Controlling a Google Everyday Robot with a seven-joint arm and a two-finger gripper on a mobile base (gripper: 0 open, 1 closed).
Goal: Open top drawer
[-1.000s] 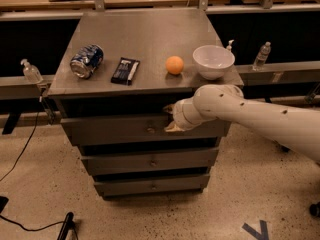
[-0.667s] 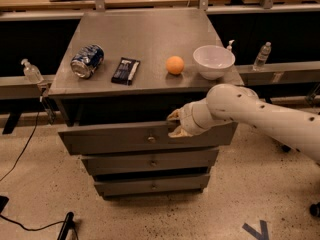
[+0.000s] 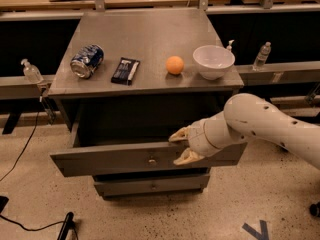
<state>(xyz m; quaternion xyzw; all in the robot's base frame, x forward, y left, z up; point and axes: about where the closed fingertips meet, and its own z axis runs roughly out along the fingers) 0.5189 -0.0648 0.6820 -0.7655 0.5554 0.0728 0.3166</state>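
Your gripper (image 3: 182,145) is hooking the drawer's (image 3: 110,159) front edge, fingers spread astride it; pulling much farther is risking unseating the drawer.

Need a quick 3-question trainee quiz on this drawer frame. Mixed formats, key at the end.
1. True or false: the wide grey metal top drawer is fully shut.
2. Which thing on the grey metal cabinet top lies nearest the round white bowl? A) dented blue can B) small orange ball C) flat black packet
3. Fill in: the cream two-finger gripper is at the top drawer's front, on the image-____ side of its small brassy knob.
Key: 1 false, it stands pulled out. 2 B. 3 right.
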